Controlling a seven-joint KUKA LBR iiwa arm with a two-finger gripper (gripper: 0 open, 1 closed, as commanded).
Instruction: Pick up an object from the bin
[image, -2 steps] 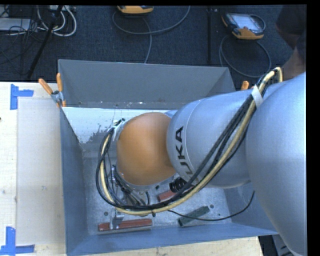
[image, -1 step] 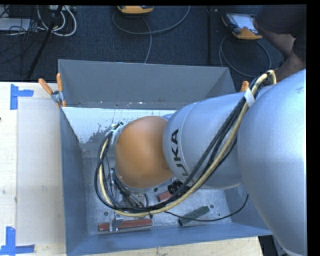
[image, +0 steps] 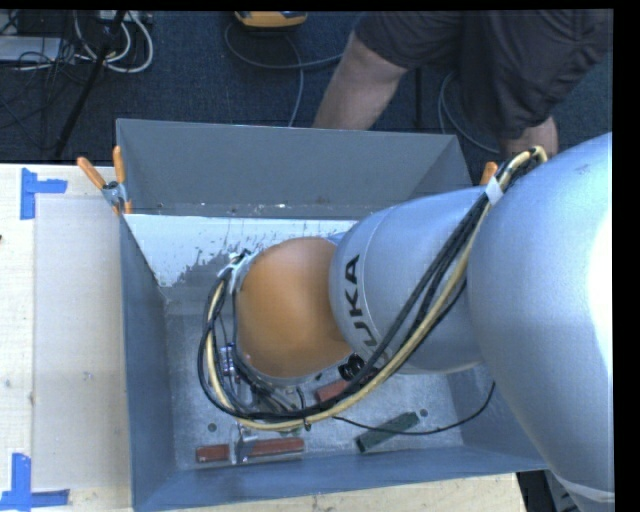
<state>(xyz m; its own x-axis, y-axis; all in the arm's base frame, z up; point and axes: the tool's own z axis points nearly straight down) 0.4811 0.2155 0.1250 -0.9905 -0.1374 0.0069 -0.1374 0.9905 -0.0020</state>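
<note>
**Operator:** What sits closest to the near wall?

**Spotter:** A reddish-brown flat bar (image: 262, 450). It lies lengthwise along the near wall of the bin (image: 140, 380), at about 6 to 7 o'clock. Your gripper (image: 244, 436) hangs right over its middle, so I take that bar as your target. I cannot tell whether the gripper is wide or closed, because the orange wrist cover (image: 285, 305) hides it.

**Operator:** Anything beside it?

**Spotter:** A dark green strip (image: 388, 430) at 5 o'clock, tilted and apart from the bar.

**Operator:** Where can this go wrong?

**Spotter:** The bar is thin, flat on the floor and close to the wall. You may scrape over it, or pinch one end so that it swings and drops. If you come down hard, you hit metal. Watch the black and yellow cables (image: 208, 350) looping at 8 o'clock, too. They hang low and could drag across the floor. Farther off, beyond the far wall at 12 o'clock, a person's bare leg is near, so keep your lift clear of it.
</note>
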